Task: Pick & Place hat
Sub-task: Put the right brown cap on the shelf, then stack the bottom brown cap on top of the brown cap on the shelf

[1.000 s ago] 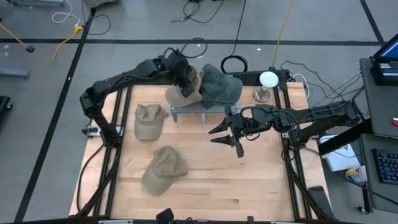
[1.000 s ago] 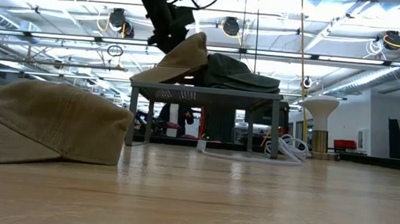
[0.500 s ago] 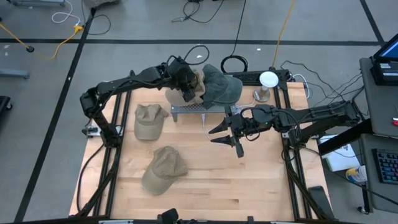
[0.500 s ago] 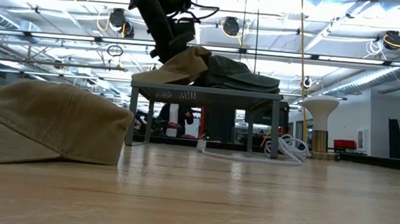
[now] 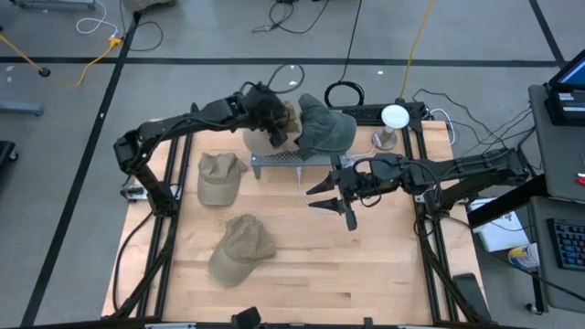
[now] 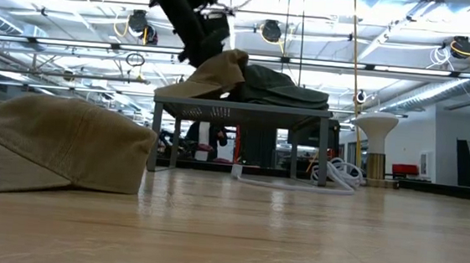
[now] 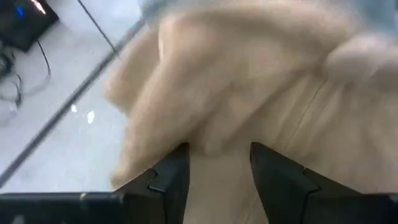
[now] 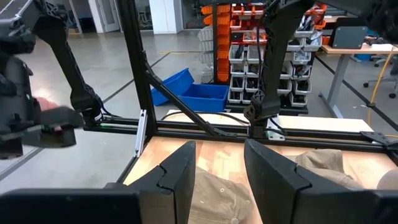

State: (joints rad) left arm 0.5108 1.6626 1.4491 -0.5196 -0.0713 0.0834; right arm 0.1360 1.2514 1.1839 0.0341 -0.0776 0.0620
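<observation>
rack [image 5: 291, 158]: crowded, two hats | centre table [image 5: 366, 260]: free | left: two tan hats [image 5: 219, 176]

Both arms: 2 dark, near-black jointed units of slim tubular links and bulkier joint housings. Black cables loop along the left arm's wrist. Left gripper [image 7: 217, 180] and right gripper [image 8: 216, 177]: 2 matte black, angular, blocky fingers each.
</observation>
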